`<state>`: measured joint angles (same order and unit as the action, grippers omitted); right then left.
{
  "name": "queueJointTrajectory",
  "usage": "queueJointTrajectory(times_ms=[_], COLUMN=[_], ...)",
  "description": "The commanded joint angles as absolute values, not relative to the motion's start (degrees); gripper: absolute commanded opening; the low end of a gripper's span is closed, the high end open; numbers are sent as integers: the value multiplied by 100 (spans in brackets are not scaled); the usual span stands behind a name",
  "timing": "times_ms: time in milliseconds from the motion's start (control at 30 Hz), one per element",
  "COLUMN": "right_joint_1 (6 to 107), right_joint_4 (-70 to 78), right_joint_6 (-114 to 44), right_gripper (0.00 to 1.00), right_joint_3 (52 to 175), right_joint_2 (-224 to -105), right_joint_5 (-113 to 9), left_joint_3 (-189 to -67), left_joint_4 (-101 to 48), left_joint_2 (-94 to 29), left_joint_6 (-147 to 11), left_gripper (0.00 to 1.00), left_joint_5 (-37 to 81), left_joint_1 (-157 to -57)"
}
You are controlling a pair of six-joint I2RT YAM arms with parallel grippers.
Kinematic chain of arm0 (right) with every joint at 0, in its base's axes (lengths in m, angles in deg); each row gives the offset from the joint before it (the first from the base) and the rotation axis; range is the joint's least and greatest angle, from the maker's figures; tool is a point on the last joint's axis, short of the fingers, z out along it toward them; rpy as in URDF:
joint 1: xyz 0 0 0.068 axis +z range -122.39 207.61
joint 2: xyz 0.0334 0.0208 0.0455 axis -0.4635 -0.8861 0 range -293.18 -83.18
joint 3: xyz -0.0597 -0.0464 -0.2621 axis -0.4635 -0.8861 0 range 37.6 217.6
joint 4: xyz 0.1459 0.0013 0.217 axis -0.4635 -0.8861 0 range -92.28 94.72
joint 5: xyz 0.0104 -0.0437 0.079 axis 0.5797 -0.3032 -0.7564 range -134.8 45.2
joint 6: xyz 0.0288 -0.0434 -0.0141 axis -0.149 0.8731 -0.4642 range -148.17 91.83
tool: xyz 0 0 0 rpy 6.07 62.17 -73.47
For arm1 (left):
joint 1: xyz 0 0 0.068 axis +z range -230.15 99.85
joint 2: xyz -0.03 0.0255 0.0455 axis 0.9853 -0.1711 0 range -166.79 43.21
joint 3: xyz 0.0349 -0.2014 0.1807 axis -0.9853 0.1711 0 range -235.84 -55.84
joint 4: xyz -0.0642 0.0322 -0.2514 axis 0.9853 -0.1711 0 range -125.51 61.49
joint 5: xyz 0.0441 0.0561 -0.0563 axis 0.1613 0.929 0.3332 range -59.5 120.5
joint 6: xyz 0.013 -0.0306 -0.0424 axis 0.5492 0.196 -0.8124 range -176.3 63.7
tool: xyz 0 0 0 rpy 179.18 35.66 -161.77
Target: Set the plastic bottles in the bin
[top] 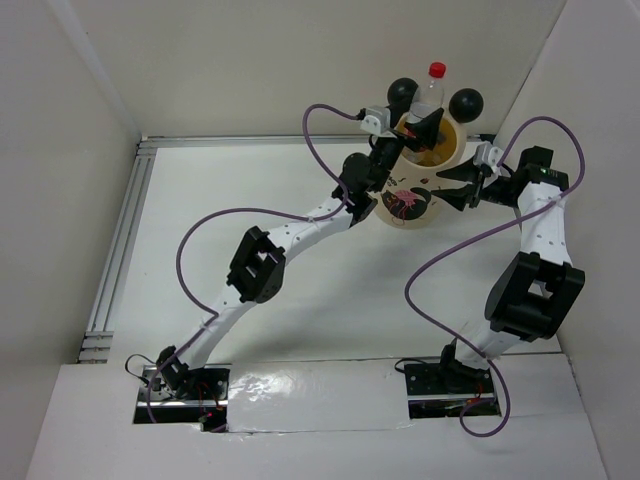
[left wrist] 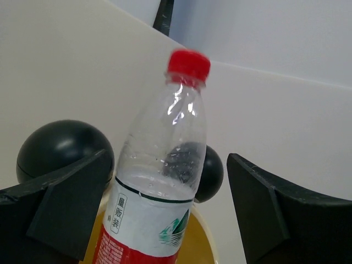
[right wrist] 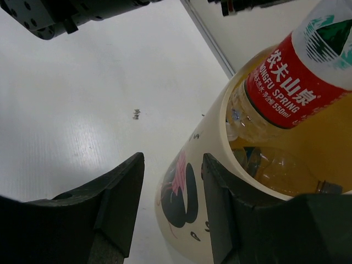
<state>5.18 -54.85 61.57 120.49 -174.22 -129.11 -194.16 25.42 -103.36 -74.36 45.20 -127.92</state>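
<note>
The bin (top: 405, 207) stands at the back of the table, cream with a black and pink print and two black ball ears (top: 466, 102). A red-labelled, red-capped bottle (top: 432, 85) stands tilted in it, neck above the rim. My left gripper (top: 420, 128) is open over the bin, its fingers wide on either side of the bottle (left wrist: 165, 165) without touching it. My right gripper (top: 450, 185) is open beside the bin's right wall (right wrist: 192, 187). Inside the yellow bin lie other clear bottles (right wrist: 269, 165) under the red-labelled one (right wrist: 291, 82).
White walls enclose the table on three sides, close behind the bin. An aluminium rail (top: 125, 240) runs along the left edge. A white cover (top: 320, 420) spans the near edge over the arm bases. A small speck (right wrist: 135, 114) lies on the table.
</note>
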Motion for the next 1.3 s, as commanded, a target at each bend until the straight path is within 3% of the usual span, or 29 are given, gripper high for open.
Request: queueJointTrajectory(times_ms=[0, 767, 1067, 1267], right_joint_1=[485, 327, 617, 617], right_joint_4=[-5267, -5162, -5162, -5530], right_joint_6=[6262, 6262, 6262, 6262], right_gripper=[54, 63, 64, 72], right_joint_3=[11952, 11890, 11733, 11626], right_joint_2=[-17204, -17142, -16914, -16580], right_joint_5=[-13507, -13454, -13138, -12796], left_joint_3=[-19365, -18109, -16686, -15272], left_joint_4=[3056, 3390, 3837, 3655], left_joint_2=[-9734, -8794, -7924, -6905], left_joint_6=[-7098, -6834, -6633, -6403], left_gripper=[100, 100, 100, 100], left_joint_5=[4492, 4246, 4140, 3929], left_joint_1=[-12849, -12901, -13007, -13007])
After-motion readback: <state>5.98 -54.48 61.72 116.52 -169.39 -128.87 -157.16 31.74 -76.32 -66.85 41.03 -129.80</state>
